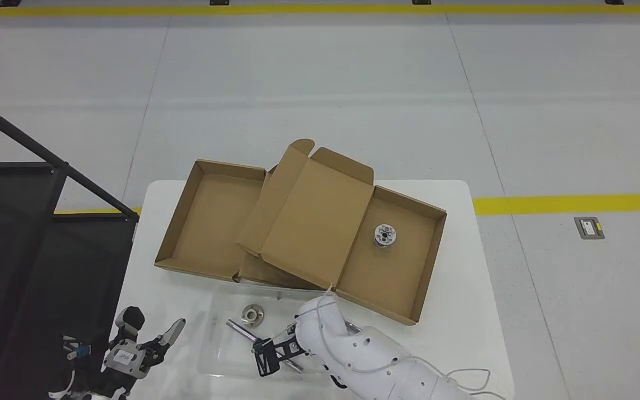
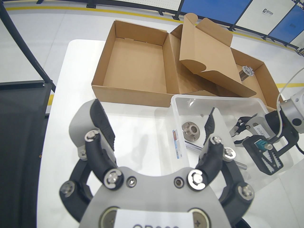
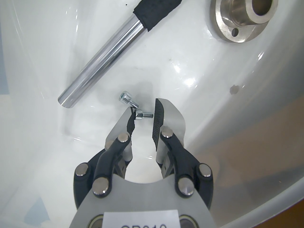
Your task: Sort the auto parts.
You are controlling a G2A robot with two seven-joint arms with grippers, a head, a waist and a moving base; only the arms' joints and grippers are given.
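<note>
Bolt (image 3: 144, 115) sits between parted fingers (image 3: 158, 117) of right end effector (image 3: 144, 107) (inside clear bin (image 3: 213, 84)).

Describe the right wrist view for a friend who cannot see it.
Open fingers straddle a small bolt on the floor of a plastic bin, a second bolt beside it. Farther off lie a steel rod with a black sleeve and a flanged metal bushing.

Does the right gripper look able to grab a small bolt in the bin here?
Probably yes: the right gripper is open inside the clear bin with one bolt lying between its fingers. A second bolt beside it might get nudged; the rod lies apart.
</note>
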